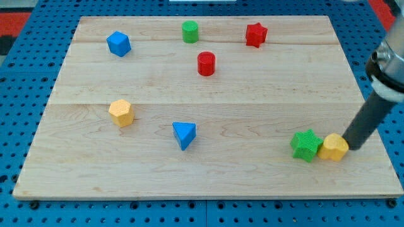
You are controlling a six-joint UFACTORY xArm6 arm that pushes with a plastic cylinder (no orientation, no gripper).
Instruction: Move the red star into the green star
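One rod, dark and straight, enters from the view's right edge and slants down toward the view's lower left; my tip [349,147] rests at board level, grasping nothing, being a bare pushing end. Item nearest the tip: one yellow block [333,147], rounded in outline with its exact shape unclear, lying just to the view's left of the tip and touching it or very nearly so. Next outward: one green star [306,144], pressed against the yellow block's left side, both sitting near the lower right of the wooden board [252,183]. Farther off, toward the view's top and left of the rod: one red star [255,34], close to the board's top edge, well apart from the green star and from the tip. One red cylinder [206,64], below and to the left of the red star. One green cylinder [190,31], near the top edge, above and slightly left of the red cylinder. One blue triangular block [184,134], low in the board's middle. One yellow hexagonal block [121,113], at the left, level with the board's middle. One blue cube-like block [118,43], at the upper left. Blue pegboard surface [25,94] surrounds the board on all sides.
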